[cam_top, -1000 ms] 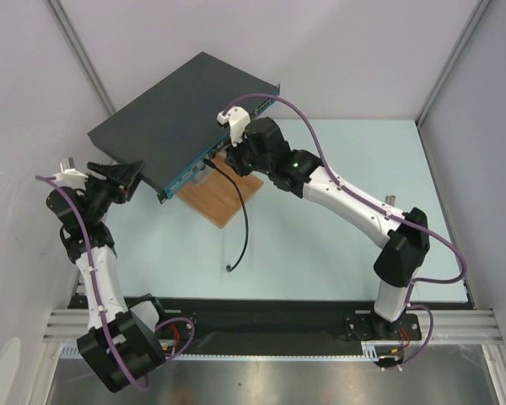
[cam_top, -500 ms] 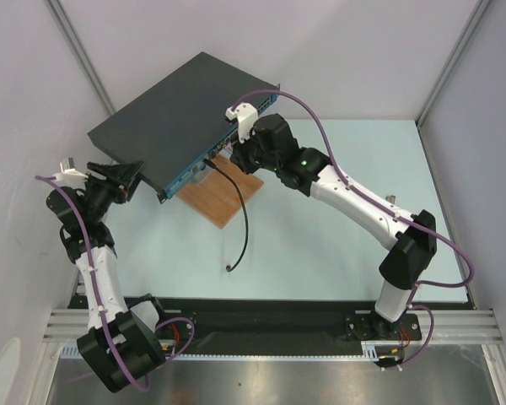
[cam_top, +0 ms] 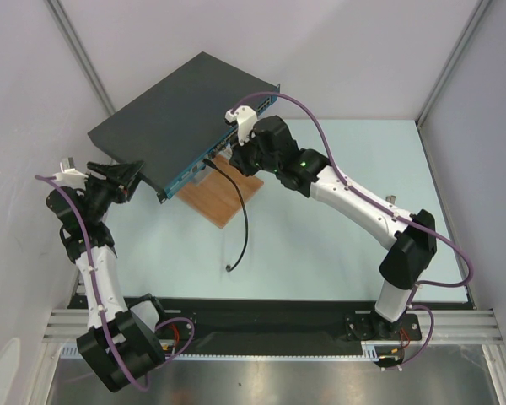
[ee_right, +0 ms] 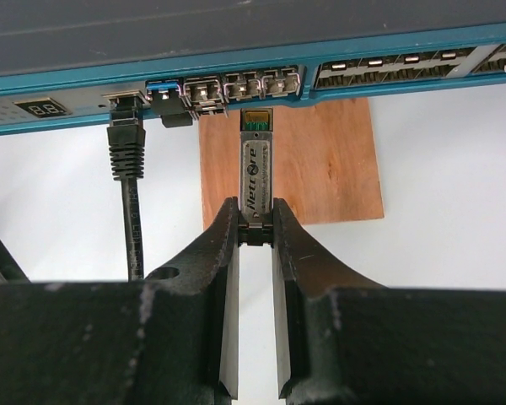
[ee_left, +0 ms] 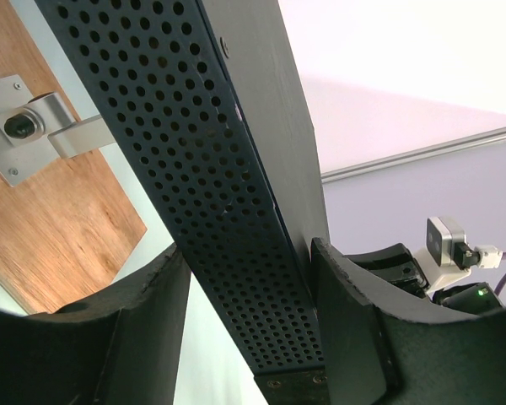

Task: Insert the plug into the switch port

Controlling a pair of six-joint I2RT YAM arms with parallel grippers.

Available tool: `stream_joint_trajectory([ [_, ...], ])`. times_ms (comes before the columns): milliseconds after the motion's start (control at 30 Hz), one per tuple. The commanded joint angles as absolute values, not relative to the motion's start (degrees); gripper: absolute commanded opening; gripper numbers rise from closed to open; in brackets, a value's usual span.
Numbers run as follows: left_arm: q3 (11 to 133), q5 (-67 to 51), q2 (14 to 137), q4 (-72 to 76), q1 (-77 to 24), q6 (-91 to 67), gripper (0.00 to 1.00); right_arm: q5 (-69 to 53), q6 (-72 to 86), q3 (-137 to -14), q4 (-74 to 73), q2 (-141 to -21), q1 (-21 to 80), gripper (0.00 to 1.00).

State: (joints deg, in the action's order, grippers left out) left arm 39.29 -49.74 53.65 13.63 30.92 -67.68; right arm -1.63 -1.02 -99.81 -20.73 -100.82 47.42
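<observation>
The switch (cam_top: 181,110) is a flat dark grey box with a teal front face (ee_right: 236,74), its front raised over the wooden board. My left gripper (cam_top: 128,179) is shut on the switch's left end, with the perforated side wall (ee_left: 228,211) between its fingers. My right gripper (ee_right: 255,221) is shut on the plug (ee_right: 255,164), a slim silver module with a green tip. In the top view the right gripper (cam_top: 229,157) sits at the front face. The plug's tip lies just outside the row of small ports (ee_right: 249,85), between two openings, not in line with either.
A black cable (ee_right: 125,148) is seated in a port left of the plug and trails over the table (cam_top: 240,224). A blue tab (ee_right: 160,89) fills a neighbouring port. The wooden board (cam_top: 223,196) carries a metal bracket (ee_left: 34,135). White walls close in behind.
The right arm's wrist has shifted slightly to the right along the switch front. The left arm and the switch have not moved.
</observation>
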Motion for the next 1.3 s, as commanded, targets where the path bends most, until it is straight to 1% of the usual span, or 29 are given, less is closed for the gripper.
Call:
stream_joint_trajectory([
  [0,40.6,-49.4,53.9,21.4,29.5,-67.1,0.00,-2.3,-0.3,-100.3,-17.9,-99.1,47.6,0.00],
  [667,40.3,-49.3,53.6,21.0,29.5,-67.1,0.00,-3.1,-0.3,-104.9,-17.8,-102.0,46.9,0.00],
  [1067,40.1,-49.3,53.4,21.0,29.6,-67.1,0.00,-3.0,1.1,-104.2,-17.7,-102.5,47.2,0.00],
  [1267,40.2,-49.3,53.4,21.0,29.5,-67.0,0.00,-2.6,1.8,-102.2,-18.5,-100.7,47.5,0.00],
])
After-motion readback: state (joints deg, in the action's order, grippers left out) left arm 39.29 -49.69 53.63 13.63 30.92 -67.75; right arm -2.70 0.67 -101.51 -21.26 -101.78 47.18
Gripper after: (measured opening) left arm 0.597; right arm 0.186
